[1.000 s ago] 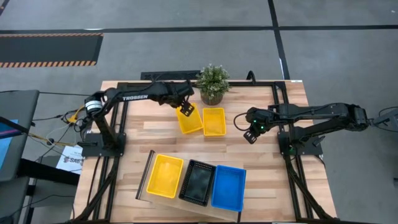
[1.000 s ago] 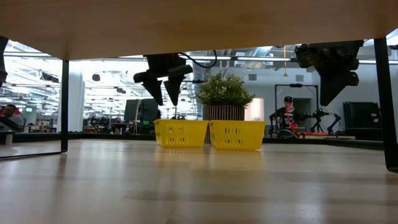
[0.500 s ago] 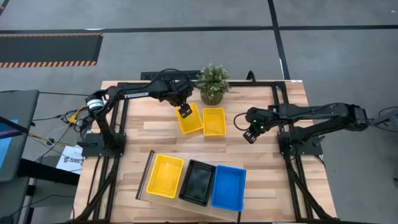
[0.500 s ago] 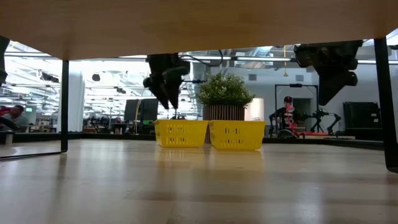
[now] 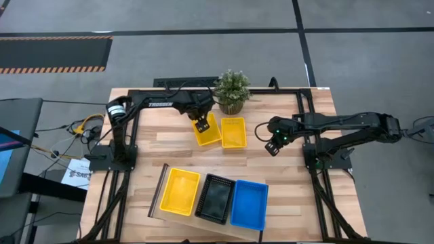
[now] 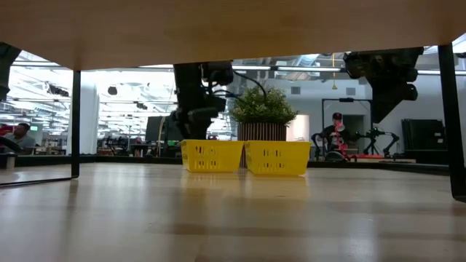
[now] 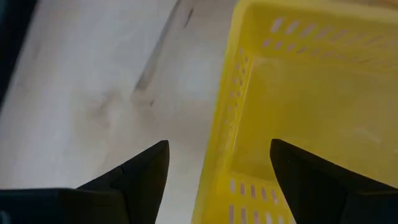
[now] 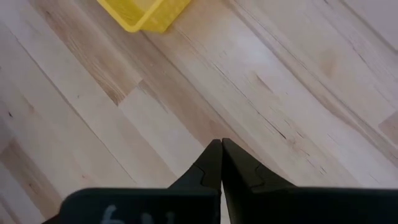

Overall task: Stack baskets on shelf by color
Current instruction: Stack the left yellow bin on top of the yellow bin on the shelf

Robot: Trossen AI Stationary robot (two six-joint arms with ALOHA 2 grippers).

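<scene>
Yellow baskets (image 5: 207, 130) number three, black one, blue one; left gripper (image 5: 201, 125) gapes astride one rim, right gripper (image 5: 273, 147) closed.

We are seeing two yellow baskets (image 5: 221, 131) with slotted sides sitting on the pale planked wood worktop (image 5: 298, 176). On the light-wood shelf (image 5: 166, 215), one yellow basket (image 5: 179, 190), one black mesh basket (image 5: 215, 198) and one blue basket (image 5: 249, 204) are showing. The plant (image 5: 232, 86) is showing green above a striped dark pot (image 6: 262, 132).
</scene>
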